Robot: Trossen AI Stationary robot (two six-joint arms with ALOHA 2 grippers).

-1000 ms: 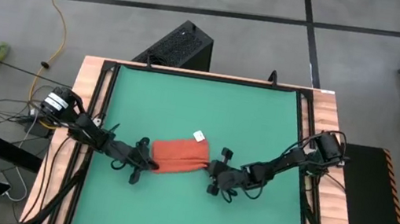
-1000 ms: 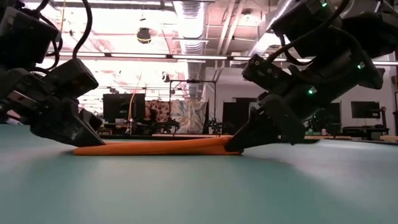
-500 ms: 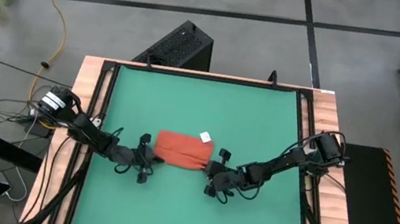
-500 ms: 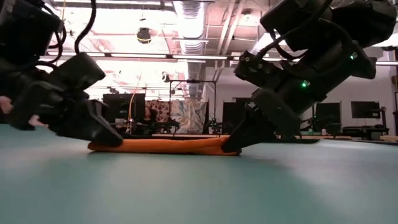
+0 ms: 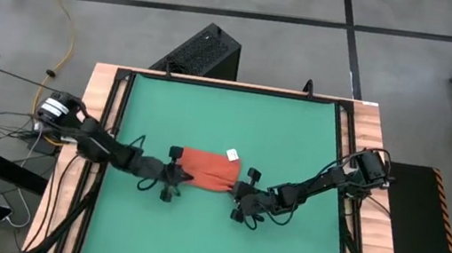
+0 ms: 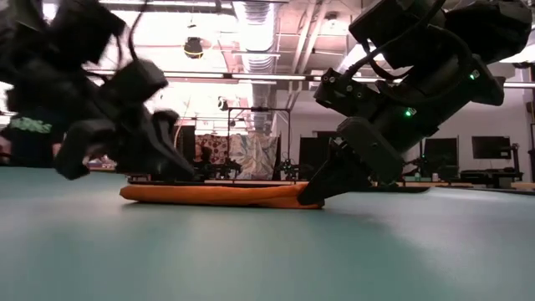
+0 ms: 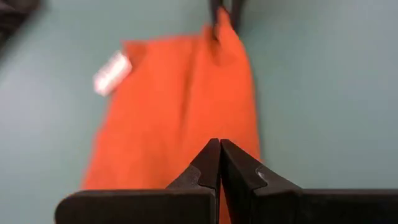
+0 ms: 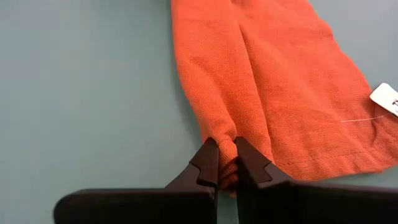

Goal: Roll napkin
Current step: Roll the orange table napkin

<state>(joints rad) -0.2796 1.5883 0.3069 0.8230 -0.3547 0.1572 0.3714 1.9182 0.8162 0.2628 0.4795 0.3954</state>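
Napkin [image 5: 207, 169], orange-red and partly rolled, lies flat mid-way across the green table [image 5: 297, 128], its white tag [image 5: 232, 154] near the far edge. The right gripper [image 8: 222, 163] pinches one end. The left gripper [image 7: 219, 155], fingers pressed together and empty, sits over the other end.

- Napkin [image 5: 208, 169]: orange-red, plain, fine knit texture; small white tag [image 5: 232, 154] at one edge.
- Table [image 5: 237, 115]: flat green surface, black frame, light wood border.
- Left end effector [image 7: 219, 163] and right end effector [image 8: 226, 163]: matte black fingers.
- Arms: dark throughout; green indicator light [image 6: 410, 111] on right arm.
- Floor [image 5: 309, 49]: grey, crossed by dark lines; yellow cable [image 5: 68, 27].
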